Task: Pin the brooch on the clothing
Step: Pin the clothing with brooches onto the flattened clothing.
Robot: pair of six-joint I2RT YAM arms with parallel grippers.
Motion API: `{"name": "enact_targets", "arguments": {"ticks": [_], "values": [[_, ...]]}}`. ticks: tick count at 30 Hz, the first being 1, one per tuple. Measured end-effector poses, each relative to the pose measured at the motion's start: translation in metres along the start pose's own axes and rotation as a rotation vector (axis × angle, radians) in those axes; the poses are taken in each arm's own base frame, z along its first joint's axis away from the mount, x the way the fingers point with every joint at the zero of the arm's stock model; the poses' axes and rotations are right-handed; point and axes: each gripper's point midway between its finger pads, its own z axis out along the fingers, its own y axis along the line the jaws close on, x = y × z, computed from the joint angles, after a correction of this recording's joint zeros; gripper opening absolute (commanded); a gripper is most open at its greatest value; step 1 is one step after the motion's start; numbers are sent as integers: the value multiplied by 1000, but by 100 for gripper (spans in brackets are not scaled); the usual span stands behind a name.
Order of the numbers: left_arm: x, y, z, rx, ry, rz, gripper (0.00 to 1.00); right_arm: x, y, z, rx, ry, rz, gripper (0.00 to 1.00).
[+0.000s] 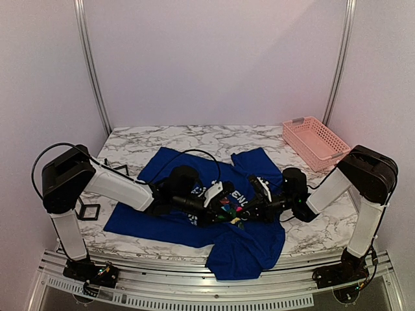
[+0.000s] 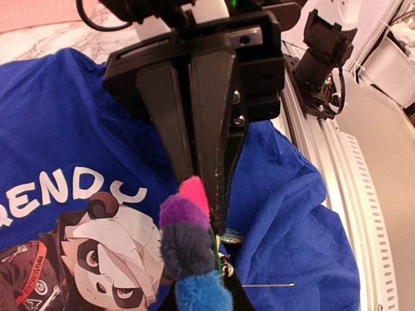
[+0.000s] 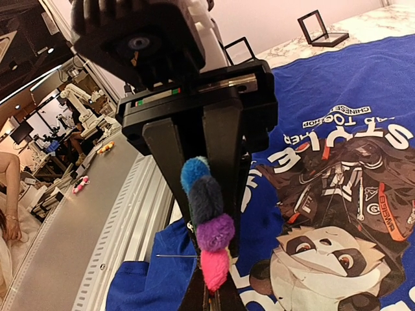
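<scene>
Now | left pincer (image 2: 201, 206) grips brooch (image 2: 188, 249) blue end | right pincer (image 3: 213, 246) grips pink end | over clothing (image 2: 65, 129)

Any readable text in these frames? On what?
"REND", next letter unclear: white chest lettering on the T-shirt.
"STYLE", upside down, right wrist view: same lettering.
"CHINESE": small line beside it.
Text on the orange strap: too blurred.
</scene>
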Motion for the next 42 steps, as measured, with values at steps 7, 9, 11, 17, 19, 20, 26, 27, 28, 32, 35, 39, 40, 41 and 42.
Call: {"name": "enact_targets", "arguments": {"ticks": [7,9,11,17,19,20,26,27,28,32,35,39,40,41,42], "values": [[0,-1,0,5,0,0,0,0,-3,0,13,1,17,44],[0,-1,0,6,-1,1,0,0,-4,0,22,-2,11,51],[0,-1,0,6,-2,1,0,-1,-4,1,28,-5,13,57],[-2,-1,0,4,-7,4,0,-12,1,15,26,-15,-20,58],[-2,0,0,2,-7,4,0,-16,4,20,20,-21,-37,51],[-2,0,0,2,-8,5,0,-18,4,21,23,-26,-42,48],[1,0,0,-2,-6,3,0,-22,3,23,28,-43,-39,31],[1,0,0,-3,-5,3,0,-21,2,23,31,-43,-38,30],[2,0,0,-4,-4,2,0,-21,1,23,33,-43,-37,29],[2,1,-1,-8,-4,3,0,-21,-1,22,43,-44,-38,24],[4,2,-1,-13,-2,1,0,-17,-4,17,55,-44,-28,24],[6,3,-1,-20,2,-2,0,-10,-10,10,80,-35,-10,24],[6,3,-1,-20,2,-2,0,-10,-10,10,83,-33,-10,24],[6,3,-1,-20,1,-2,0,-8,-11,9,87,-30,-8,24],[6,3,-1,-20,1,-1,0,-8,-12,8,90,-28,-7,23]]}}
